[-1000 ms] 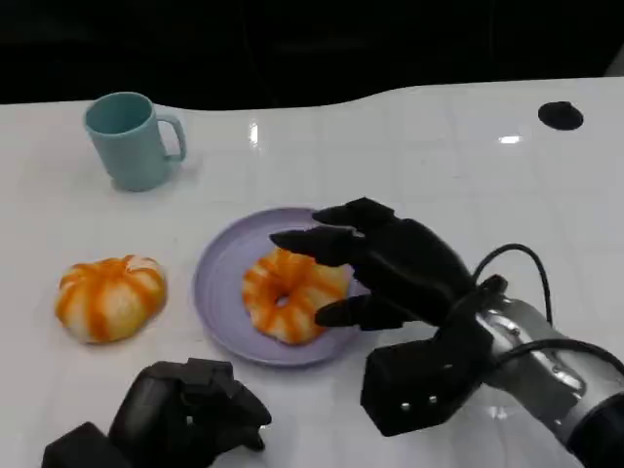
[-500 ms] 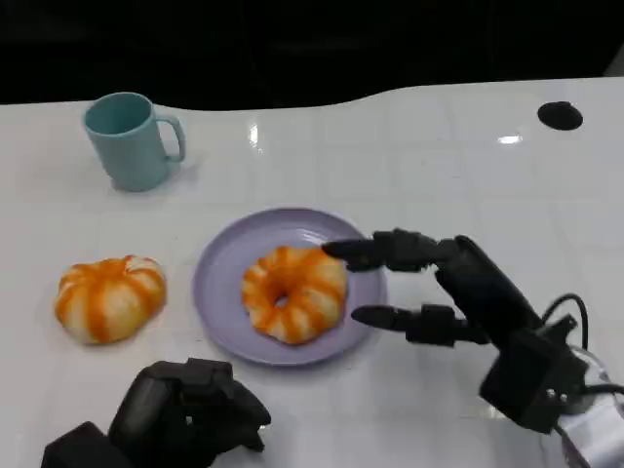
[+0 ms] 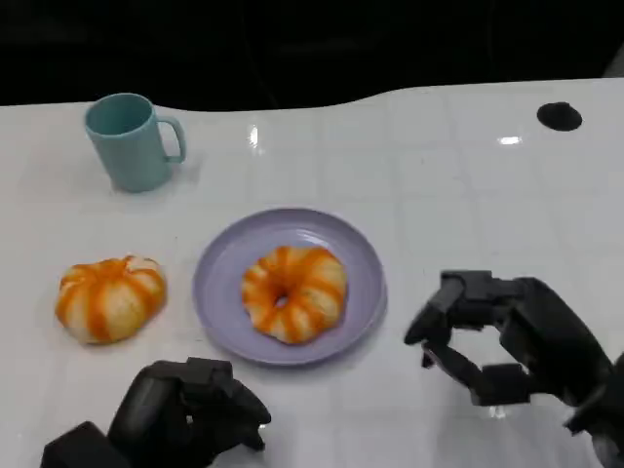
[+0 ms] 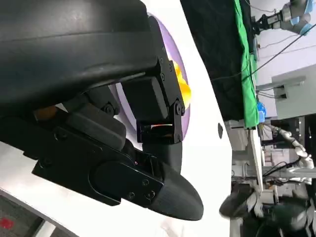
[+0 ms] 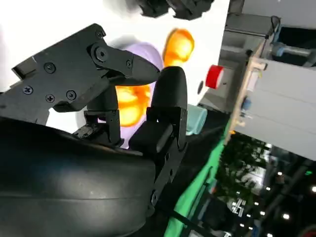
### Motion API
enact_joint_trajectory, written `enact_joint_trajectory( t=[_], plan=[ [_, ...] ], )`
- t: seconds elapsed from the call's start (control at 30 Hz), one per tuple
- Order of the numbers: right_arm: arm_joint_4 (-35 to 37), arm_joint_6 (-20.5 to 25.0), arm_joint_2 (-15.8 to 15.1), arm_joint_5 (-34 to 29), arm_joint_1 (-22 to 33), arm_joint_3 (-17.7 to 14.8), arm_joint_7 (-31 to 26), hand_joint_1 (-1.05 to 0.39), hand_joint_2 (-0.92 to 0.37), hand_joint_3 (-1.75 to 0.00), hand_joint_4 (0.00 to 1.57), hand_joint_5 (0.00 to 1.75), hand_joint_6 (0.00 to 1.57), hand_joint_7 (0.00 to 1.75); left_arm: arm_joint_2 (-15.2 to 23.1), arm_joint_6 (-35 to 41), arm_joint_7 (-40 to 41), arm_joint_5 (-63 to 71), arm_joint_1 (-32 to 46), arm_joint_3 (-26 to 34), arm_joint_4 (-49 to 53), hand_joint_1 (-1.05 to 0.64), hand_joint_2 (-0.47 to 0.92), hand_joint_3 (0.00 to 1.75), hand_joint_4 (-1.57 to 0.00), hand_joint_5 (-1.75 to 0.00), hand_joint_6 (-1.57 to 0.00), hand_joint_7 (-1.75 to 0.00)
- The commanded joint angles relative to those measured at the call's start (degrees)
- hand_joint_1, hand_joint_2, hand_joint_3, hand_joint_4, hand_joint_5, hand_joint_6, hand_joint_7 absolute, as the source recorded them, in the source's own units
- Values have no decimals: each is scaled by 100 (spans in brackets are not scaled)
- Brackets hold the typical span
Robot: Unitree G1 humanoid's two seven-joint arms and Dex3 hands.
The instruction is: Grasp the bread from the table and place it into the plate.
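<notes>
Orange-glazed ring bread (image 3: 293,292) lies on the plate (image 3: 219,283), looking light, soft and squashable; gentle outer-rim holds suit it. Right hand (image 3: 507,336) hangs empty, fingers nearly closed; left hand (image 3: 185,414) is curled, empty.

R hand (image 3: 507,336): black, many-fingered, low over the white table (image 3: 468,185), just right of the round lilac plate (image 3: 219,283), clear of its rim. Fingers (image 3: 458,292) curled toward the plate, thumb below, gap between, nothing in it. L hand (image 3: 190,414): black, near edge of table, just below the plate, fingers curled in, nothing held.
</notes>
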Motion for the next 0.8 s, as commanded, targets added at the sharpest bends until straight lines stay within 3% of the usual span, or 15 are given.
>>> enact_joint_trajectory(
  t=[0.03, 0.2, 0.3, 0.47, 0.63, 0.8],
  plan=[
    [-335, 247, -187, 153, 347, -176, 222, -17, -61, -80, 77, 153, 72, 127, 58, 50, -5, -47, 30, 40, -36, -105, 88, 0, -118, -105, -132, -71],
    [-509, 236, -226, -23, 678, -282, 241, -17, -65, -72, 78, 161, 71, 130, 63, 3, 7, -21, 17, 39, -6, -105, 89, 0, -119, -104, -131, -70],
    [-433, 62, -187, -200, 744, -308, 145, -18, -64, -75, 77, 166, 70, 133, 72, 8, 2, -17, 23, 36, -13, -105, 89, 0, -119, -104, -132, -70],
    [-343, -155, -156, -497, 835, -332, -64, -19, -58, -87, 78, 173, 80, 122, 86, -2, -17, -21, 44, 32, -39, -105, 89, 0, -119, -104, -131, -70],
    [-318, -192, -110, -701, 944, -353, -334, -23, -58, -92, 86, 175, 80, 126, 106, -12, -19, -24, 44, 44, -29, -105, 90, 1, -119, -104, -131, -70],
    [-14, -534, -45, -805, 879, -371, -513, -22, -55, -99, 86, 175, 77, 135, 120, -10, -30, -33, 48, 46, -26, -105, 90, 0, -119, -103, -131, -70]
  ],
)
